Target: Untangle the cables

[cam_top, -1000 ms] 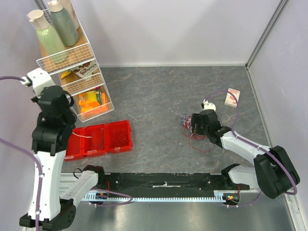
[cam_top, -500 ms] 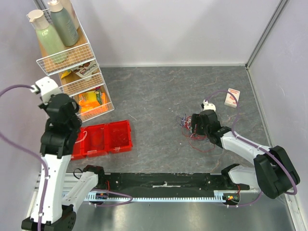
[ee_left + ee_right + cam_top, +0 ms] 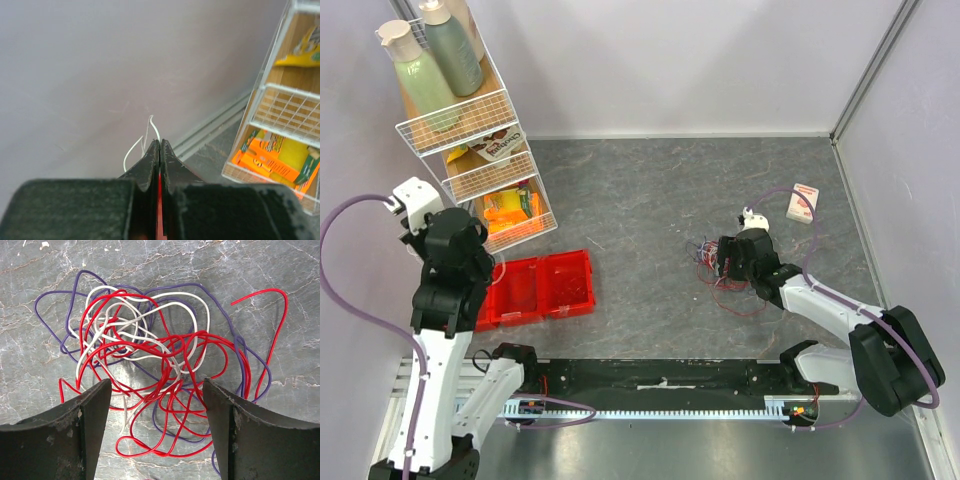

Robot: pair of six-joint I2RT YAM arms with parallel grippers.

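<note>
1. Right wrist view: the right claw (image 3: 157, 432) has its jaws spread wide and holds nothing. One finger stands at each lower corner of the picture.
2. The cables (image 3: 150, 355) are red, dark purple and white strands knotted into one loose heap. They lie flat on the grey marbled table (image 3: 280, 270), straight ahead of the claw, and the lowest red loops reach into the gap between the fingers. No strand is pinched.
3. Top external view: this shows the same heap only as a small reddish scribble at the tip of the right arm, right of the table's middle. The strands cannot be told apart here.
4. Left wrist view: the left claw (image 3: 160, 144) has its jaws pressed together on a white cable (image 3: 150, 131), whose thin ends curl out past the tips. The overhead view shows part of this strand.
5. Beyond the left claw is a pale wall. To the right stands a wire rack (image 3: 280, 115) with orange packets (image 3: 270, 160) on a lower shelf.
6. Top external view: the left arm is raised at the table's left edge beside a red bin (image 3: 560, 282), well apart from the heap. Its own body hides the fingertips. Three bottles (image 3: 420, 75) stand on top of the rack.
7. A small box (image 3: 803, 203) lies beyond the right claw near the far right, apart from the heap.
</note>
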